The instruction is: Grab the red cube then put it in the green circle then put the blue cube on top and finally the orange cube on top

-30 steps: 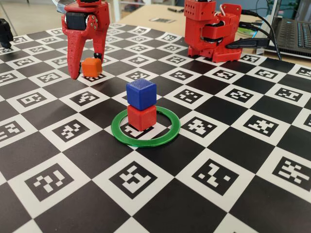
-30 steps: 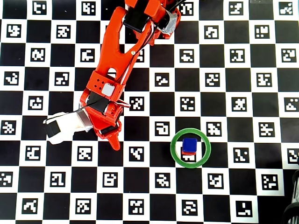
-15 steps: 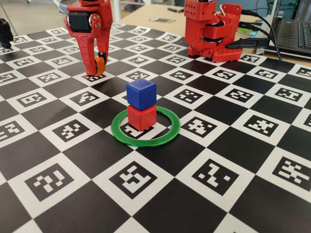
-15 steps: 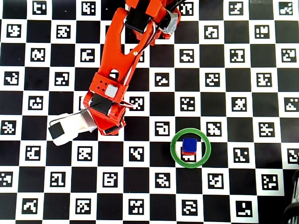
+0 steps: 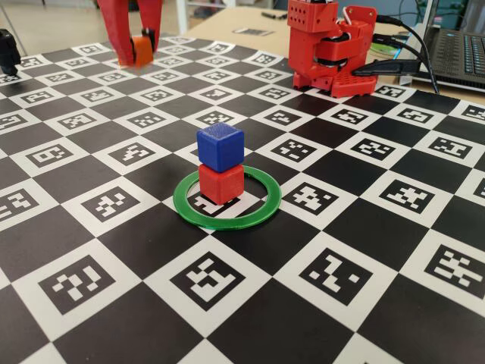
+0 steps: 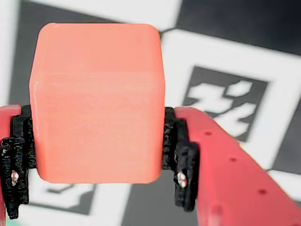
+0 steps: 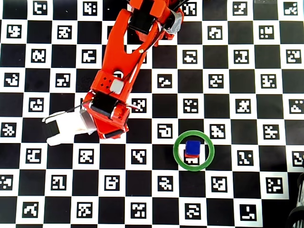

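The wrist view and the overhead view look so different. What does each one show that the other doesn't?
Only the wrist view shows the orange cube up close, pinched between the gripper's black pads, with blurred marker squares behind it.

Only the overhead view shows the arm reaching across the checkered board, and the blue cube stacked on the red cube inside the green circle. There the arm hides the orange cube.

Both show red gripper parts and the black-and-white marker pattern.
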Controlling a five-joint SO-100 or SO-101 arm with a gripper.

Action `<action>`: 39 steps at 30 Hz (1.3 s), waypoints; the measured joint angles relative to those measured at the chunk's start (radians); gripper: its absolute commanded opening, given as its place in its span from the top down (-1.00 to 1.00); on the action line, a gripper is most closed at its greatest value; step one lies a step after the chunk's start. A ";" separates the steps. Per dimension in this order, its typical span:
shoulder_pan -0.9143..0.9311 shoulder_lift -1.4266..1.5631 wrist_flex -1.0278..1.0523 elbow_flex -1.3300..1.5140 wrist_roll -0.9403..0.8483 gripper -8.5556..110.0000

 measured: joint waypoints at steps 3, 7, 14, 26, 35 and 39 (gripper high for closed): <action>-0.071 0.014 0.000 -0.011 0.135 0.72; -0.181 0.017 0.000 -0.011 0.357 0.71; -0.431 -0.012 0.000 -0.072 0.746 0.72; -0.617 -0.219 0.000 -0.256 0.939 0.72; -0.592 -0.229 -0.005 -0.259 0.925 0.72; -0.583 -0.229 -0.011 -0.259 0.919 0.72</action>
